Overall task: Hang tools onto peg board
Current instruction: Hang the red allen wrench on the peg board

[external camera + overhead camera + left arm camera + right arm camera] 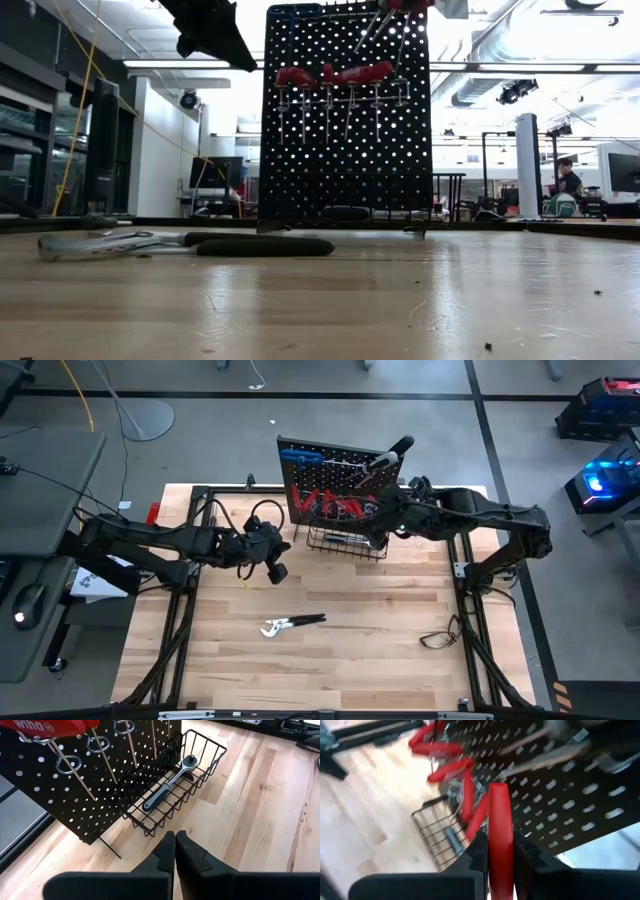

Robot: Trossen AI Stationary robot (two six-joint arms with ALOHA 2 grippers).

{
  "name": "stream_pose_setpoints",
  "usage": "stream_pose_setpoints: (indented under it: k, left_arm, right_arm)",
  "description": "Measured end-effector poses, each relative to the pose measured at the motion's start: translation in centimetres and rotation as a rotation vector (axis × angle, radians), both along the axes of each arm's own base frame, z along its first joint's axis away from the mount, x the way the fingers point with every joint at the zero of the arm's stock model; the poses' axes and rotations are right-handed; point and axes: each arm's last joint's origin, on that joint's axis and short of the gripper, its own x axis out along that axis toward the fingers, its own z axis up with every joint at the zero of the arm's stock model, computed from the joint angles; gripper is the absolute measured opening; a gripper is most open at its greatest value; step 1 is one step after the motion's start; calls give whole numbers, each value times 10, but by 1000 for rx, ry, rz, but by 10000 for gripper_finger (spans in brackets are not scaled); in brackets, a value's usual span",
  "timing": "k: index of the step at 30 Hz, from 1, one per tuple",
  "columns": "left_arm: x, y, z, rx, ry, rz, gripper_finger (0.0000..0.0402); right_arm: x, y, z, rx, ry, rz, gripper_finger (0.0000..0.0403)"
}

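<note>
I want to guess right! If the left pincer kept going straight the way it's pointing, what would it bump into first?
Probably the black wire basket at the foot of the peg board, where a ratchet wrench lies. The shut left pincer points toward it, with only bare table between, though depth is hard to judge.

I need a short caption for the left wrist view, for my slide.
Shut left gripper above the table, facing the peg board and its wire basket holding a ratchet wrench.

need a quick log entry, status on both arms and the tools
Left gripper jaws shut, empty, near wire basket. Right gripper shut on red-handled hex key at peg board. Pliers on table, unobstructed.
</note>
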Motion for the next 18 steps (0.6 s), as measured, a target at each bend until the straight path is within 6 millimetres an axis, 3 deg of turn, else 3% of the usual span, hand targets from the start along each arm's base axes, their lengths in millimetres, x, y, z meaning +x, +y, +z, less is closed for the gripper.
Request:
stream_pose_setpoints:
  k: [5,18]
  left_arm:
    - [0,0,0,-3,1,-4,0]
    - [1,-1,-1,-14,0,-14,0]
  right_arm:
    - [-4,-7,11,6,-31,-7,34]
    - [5,-25,-4,70,91,12,34]
